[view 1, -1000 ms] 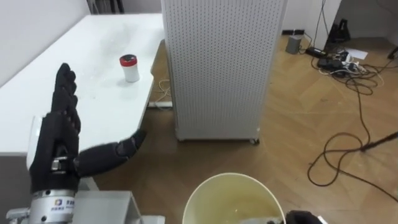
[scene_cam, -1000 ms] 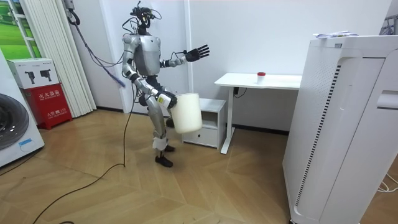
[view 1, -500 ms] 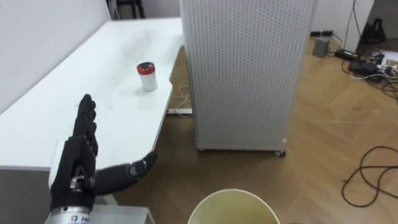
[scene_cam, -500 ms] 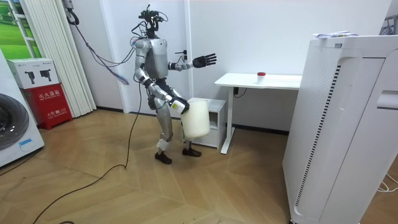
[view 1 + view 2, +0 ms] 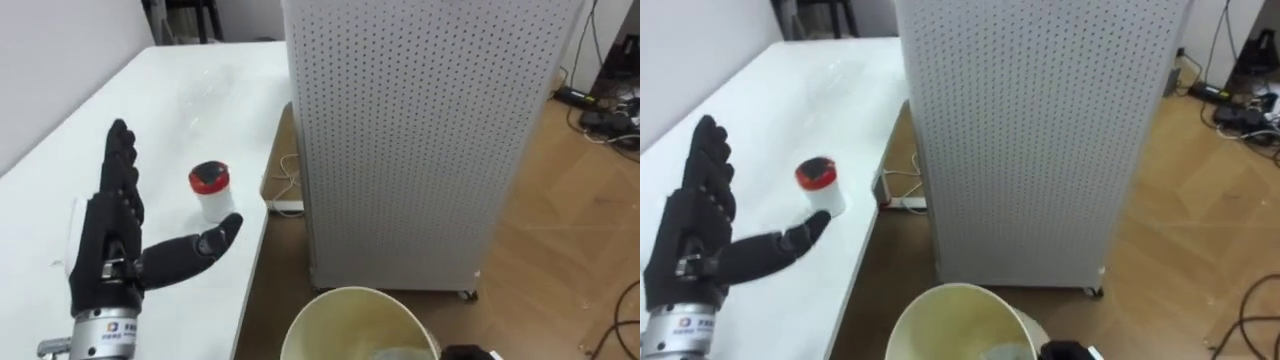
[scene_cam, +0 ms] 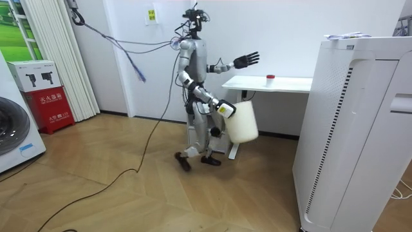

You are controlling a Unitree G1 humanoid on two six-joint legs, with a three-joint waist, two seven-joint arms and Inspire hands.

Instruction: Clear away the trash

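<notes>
No text can be read with certainty. A small white label (image 5: 108, 327) with a tiny mark and a line of print is seen on the cuff below the left hand (image 5: 110, 235), but its letters cannot be made out. In the room view, white print is carried on a red box (image 6: 49, 100), and tool drawings are shown on the white box (image 6: 33, 74) above it. A yellow sign (image 6: 152, 14) is fixed to the wall (image 6: 290, 38) and a blue sticker (image 6: 24, 147) is stuck on the washing machine (image 6: 13, 138). Neither can be read.

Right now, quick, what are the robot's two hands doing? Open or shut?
Left hand: open, holding nothing.
Right hand: carries the cream bucket; shut on it.
</notes>
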